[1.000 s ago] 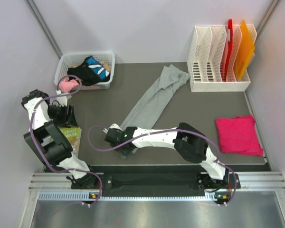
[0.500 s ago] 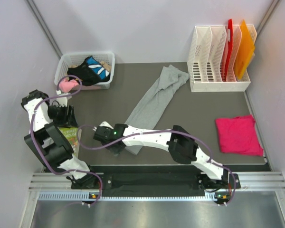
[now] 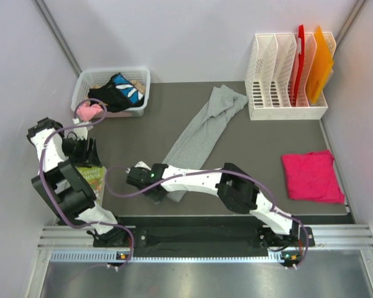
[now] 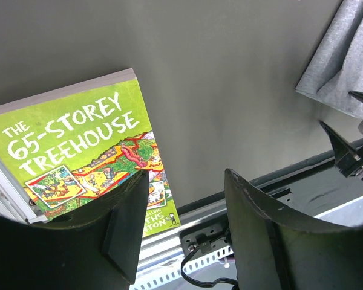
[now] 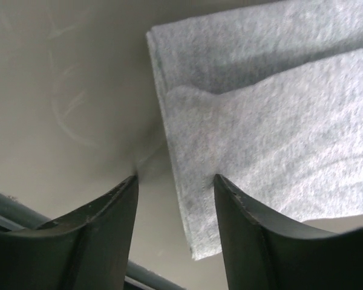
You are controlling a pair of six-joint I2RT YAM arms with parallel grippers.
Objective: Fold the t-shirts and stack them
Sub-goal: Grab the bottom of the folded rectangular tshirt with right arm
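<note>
The grey t-shirt (image 3: 202,130) lies as a long folded strip running diagonally across the dark mat, and it also shows in the right wrist view (image 5: 278,115). My right gripper (image 3: 157,192) is open at the strip's near end. In the right wrist view (image 5: 175,178) its jaws straddle the shirt's corner edge, one finger over the mat and one over the cloth. The pink t-shirt (image 3: 312,176) lies folded at the right. My left gripper (image 3: 88,153) is open and empty above a green book (image 4: 78,151).
A white basket (image 3: 140,77) of clothes stands at the back left. A white file rack (image 3: 286,108) with red and orange folders stands at the back right. The green book (image 3: 93,177) lies at the mat's left edge. The table's near rail (image 4: 187,211) is close.
My right gripper swung left along the near end of the grey shirt, then came back slightly right. The left arm has not moved.
</note>
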